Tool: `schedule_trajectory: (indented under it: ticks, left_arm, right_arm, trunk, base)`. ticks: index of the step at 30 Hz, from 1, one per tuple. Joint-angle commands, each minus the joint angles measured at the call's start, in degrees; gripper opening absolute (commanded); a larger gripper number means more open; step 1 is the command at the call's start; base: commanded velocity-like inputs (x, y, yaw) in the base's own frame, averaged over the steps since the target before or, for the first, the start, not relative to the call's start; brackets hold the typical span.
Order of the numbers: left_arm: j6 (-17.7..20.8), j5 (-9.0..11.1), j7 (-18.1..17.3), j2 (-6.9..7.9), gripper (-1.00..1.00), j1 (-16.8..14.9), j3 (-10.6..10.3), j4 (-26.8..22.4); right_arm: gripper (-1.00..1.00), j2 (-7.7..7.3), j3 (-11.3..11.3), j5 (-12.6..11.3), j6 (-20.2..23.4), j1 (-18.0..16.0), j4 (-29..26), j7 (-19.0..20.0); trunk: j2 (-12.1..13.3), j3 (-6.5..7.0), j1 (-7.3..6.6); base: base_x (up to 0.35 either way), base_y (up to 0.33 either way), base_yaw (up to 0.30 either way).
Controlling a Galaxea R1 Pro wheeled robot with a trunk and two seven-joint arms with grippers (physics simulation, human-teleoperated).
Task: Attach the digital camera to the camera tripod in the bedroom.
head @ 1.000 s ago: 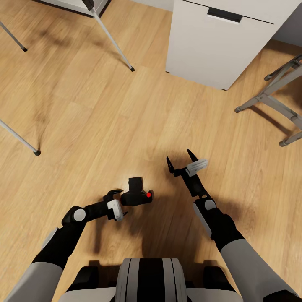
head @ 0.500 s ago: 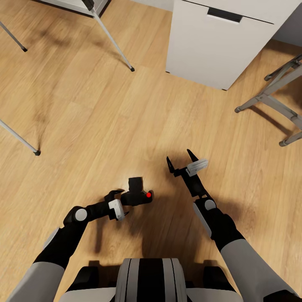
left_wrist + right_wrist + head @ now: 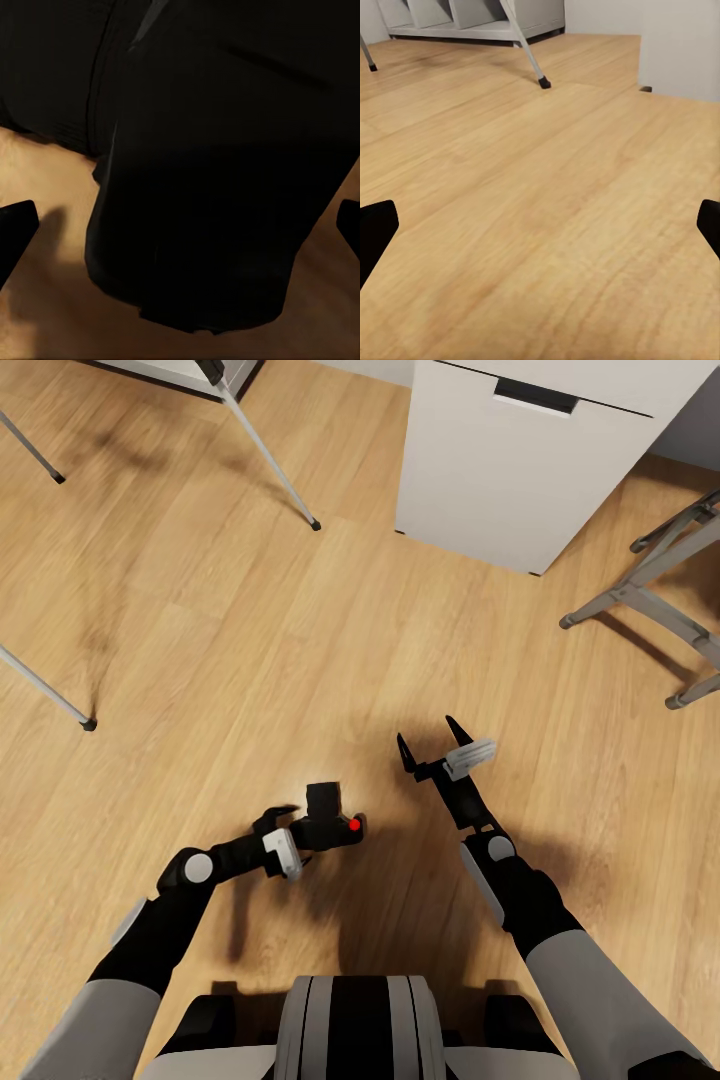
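Observation:
The digital camera (image 3: 332,822), black with a red dot on top, lies on the wood floor just in front of my base. My left gripper (image 3: 300,838) is open and right against the camera's left side. In the left wrist view the camera body (image 3: 217,165) sits between the spread fingertips (image 3: 15,229). My right gripper (image 3: 427,738) hovers open over bare floor to the camera's right, holding nothing. The camera tripod stands at the far left, with thin silver legs (image 3: 268,455) and black feet (image 3: 88,724) showing, and one leg (image 3: 525,45) is in the right wrist view.
A white cabinet (image 3: 520,470) stands ahead on the right. The grey legs of a stool (image 3: 640,588) are at the right edge. A grey shelf unit (image 3: 457,15) sits behind the tripod. Open plank floor lies between me and the tripod.
My left gripper has crept slightly forward and right, closing in on the camera. The camera, right arm and view have stayed put.

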Motion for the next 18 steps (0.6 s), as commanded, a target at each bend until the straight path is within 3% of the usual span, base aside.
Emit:
schedule_trajectory:
  ticks: [1,18]
  left_arm:
    - [-0.47,-0.57,0.25,-0.02,1.0,-0.03,-0.05,-0.03]
    - [-0.39,-0.56,1.78,-0.16,1.0,-1.22,-0.05,4.24]
  right_arm:
    - [1.0,-0.04,0.11,-0.34,-0.13,-0.03,0.03,0.19]
    - [1.0,-0.04,0.1,-0.34,-0.19,-0.03,0.03,0.2]
  trunk:
    - [-0.01,-0.02,-0.01]
    - [-0.01,-0.02,-0.01]
  base:
    - [0.0,0.0,0.0]
    - [0.0,0.0,0.0]
